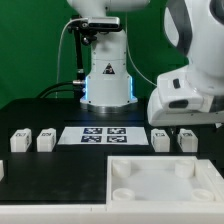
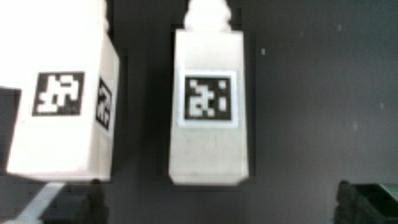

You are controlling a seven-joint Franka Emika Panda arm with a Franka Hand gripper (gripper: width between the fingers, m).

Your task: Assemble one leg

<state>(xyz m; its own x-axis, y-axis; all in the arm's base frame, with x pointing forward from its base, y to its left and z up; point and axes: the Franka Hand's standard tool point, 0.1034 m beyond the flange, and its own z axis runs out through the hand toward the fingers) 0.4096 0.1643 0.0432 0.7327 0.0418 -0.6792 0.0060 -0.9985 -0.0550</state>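
Nearest in the exterior view lies the large white tray-like part [image 1: 160, 180] on the black worktop [image 1: 30, 115]. Beyond it runs a row of small white blocks [image 1: 45, 140] with the marker board [image 1: 103, 135] in its middle, and the arm's white wrist [image 1: 188, 95] hangs over the pair at the exterior view's right, where the jaws cannot be made out. Only the wrist view shows the jaws spread wide and holding nothing, dark fingertips [image 2: 370, 200] either side of the leg [image 2: 210, 105]: it lies flat, tag face up, centred in the gap, long axis crossing the jaws' closing line, with a second leg [image 2: 63, 110] parallel just beside it.
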